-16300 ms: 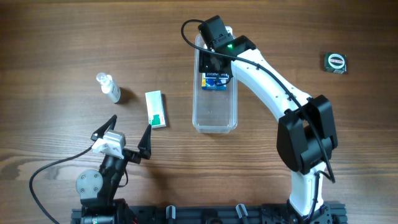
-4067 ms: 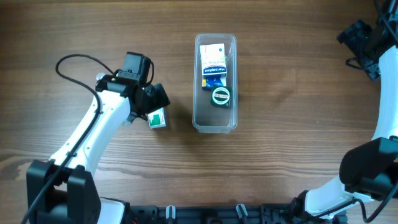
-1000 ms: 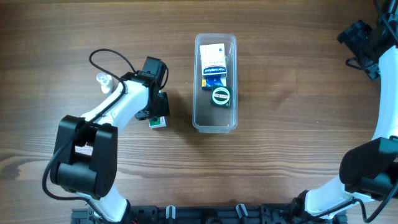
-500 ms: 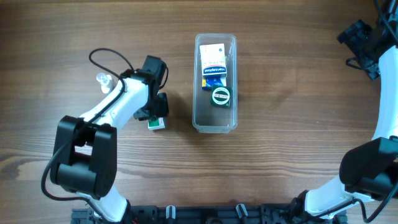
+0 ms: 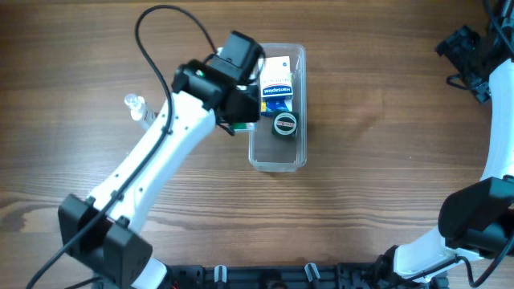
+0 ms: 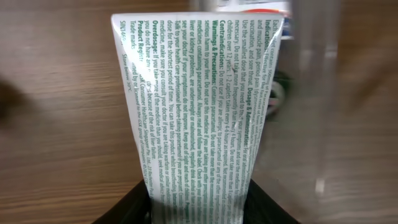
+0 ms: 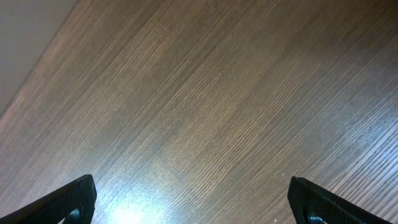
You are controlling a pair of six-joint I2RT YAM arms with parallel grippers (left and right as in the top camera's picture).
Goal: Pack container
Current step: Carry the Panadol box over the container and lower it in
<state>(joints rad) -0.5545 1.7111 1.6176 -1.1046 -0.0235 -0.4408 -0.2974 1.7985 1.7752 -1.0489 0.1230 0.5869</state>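
**Left arm carries a box to the clear tub, right arm parked aside**

The left arm (image 5: pixel 161 160) reaches diagonally from the near left corner of the wooden table (image 5: pixel 361 209), its wrist over the left wall of the container (image 5: pixel 277 164). The left gripper (image 6: pixel 198 211) is clamped on a white and green box (image 6: pixel 198 106). The container lies lengthwise at the table's middle, holding a white and orange box (image 5: pixel 278 71), a blue box (image 5: pixel 278 98) and a small square green box (image 5: pixel 284 123). The right gripper (image 7: pixel 196 199) is at the far right edge, its fingers spread wide with nothing between them.

Half a second ago the left gripper was low over the box on the table, left of the container. Now box and wrist have swung across to the container's edge. The right arm and the container's contents are unchanged.

From overhead the wrist hides the box except a green sliver. The left wrist view shows its printed side, with the container's blurred clear wall to the right. A small spray bottle (image 5: pixel 138 110) shows only from overhead
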